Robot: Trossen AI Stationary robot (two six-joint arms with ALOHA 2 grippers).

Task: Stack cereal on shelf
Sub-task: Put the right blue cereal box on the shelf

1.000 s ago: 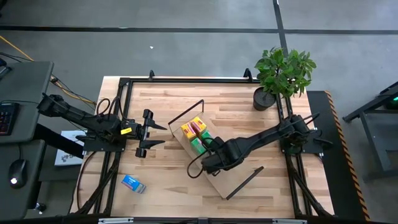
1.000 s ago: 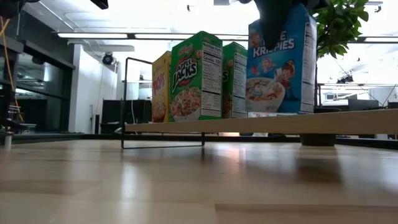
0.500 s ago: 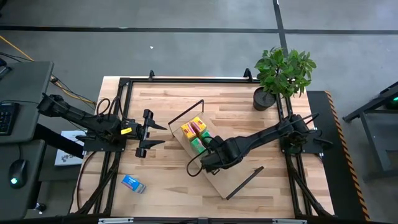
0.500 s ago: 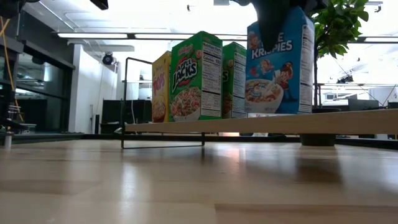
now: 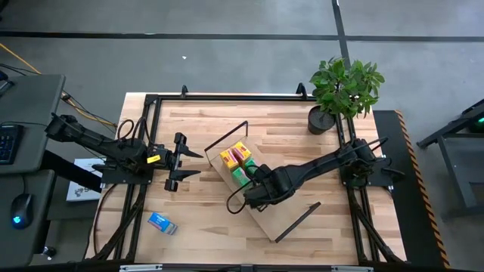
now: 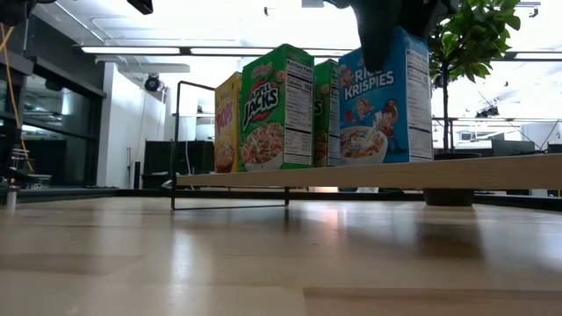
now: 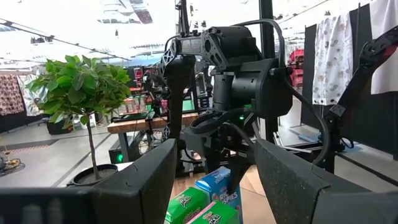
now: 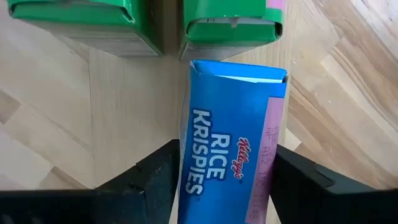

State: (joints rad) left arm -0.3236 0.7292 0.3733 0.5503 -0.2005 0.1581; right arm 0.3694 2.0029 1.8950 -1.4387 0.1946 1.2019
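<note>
Low view, blue box [image 6: 383,98]: stands upright on shelf [image 6: 369,174], just beside a green box [image 6: 325,112]; looks set down, base flat on the board.
Row: yellow box [image 6: 227,123] and green boxes [image 6: 275,109] stand side by side at the shelf's wire end [image 6: 230,145], packed close to leave board free.
Right gripper [image 8: 227,177]: over the blue box's top, fingers [image 8: 158,180] on either side of it; whether they grip or have let go, cannot tell.
Spare box [image 5: 162,223]: blue, lies flat on table [image 5: 197,128] near the front edge, well apart from shelf; likely next.
Left gripper [image 5: 187,162]: waits at table's left side, fingers apart, holds nothing.
Plant [image 5: 344,91]: far corner, clear of the work.
</note>
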